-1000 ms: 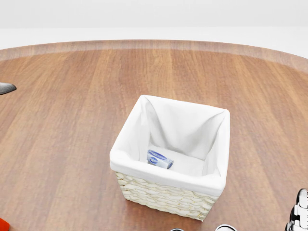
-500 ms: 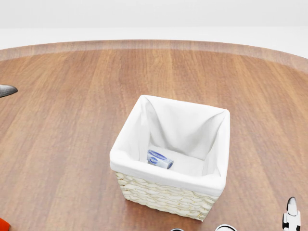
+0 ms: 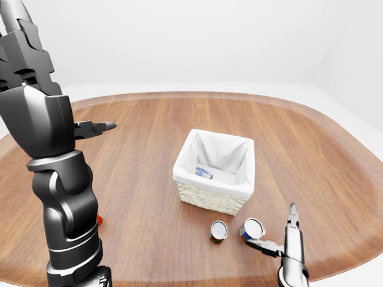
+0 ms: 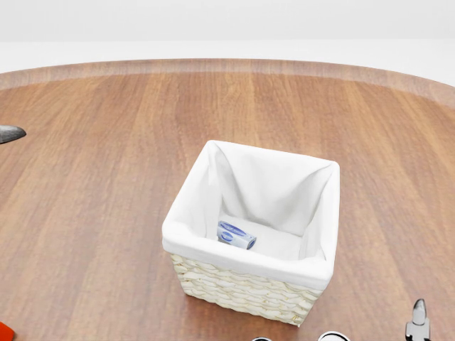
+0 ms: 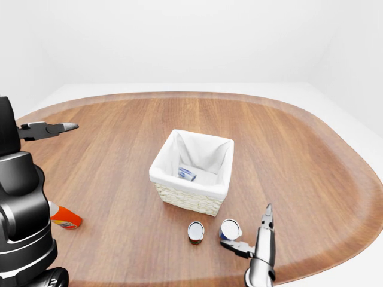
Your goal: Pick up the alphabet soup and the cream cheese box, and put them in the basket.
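The wicker basket (image 4: 242, 290) with a white liner stands mid-table. The blue and white cream cheese box (image 4: 236, 235) lies on its floor. Two cans stand just below the basket in the left-eye view: a dark red one (image 3: 219, 231) and a blue and red one (image 3: 252, 228). I cannot read which is the alphabet soup. My right hand (image 3: 277, 232) is open and empty just right of the blue and red can, one finger pointing up. My left hand (image 3: 102, 127) is open and empty, raised far to the left of the basket.
An orange bottle (image 5: 64, 218) lies on the table at the left, beside my left arm (image 3: 54, 179). The wooden table's rounded edge (image 5: 335, 263) runs close below my right hand.
In the head view my right hand has moved left and sunk along the bottom right edge, so only a fingertip shows now. The basket, the box and my left hand have stayed put.
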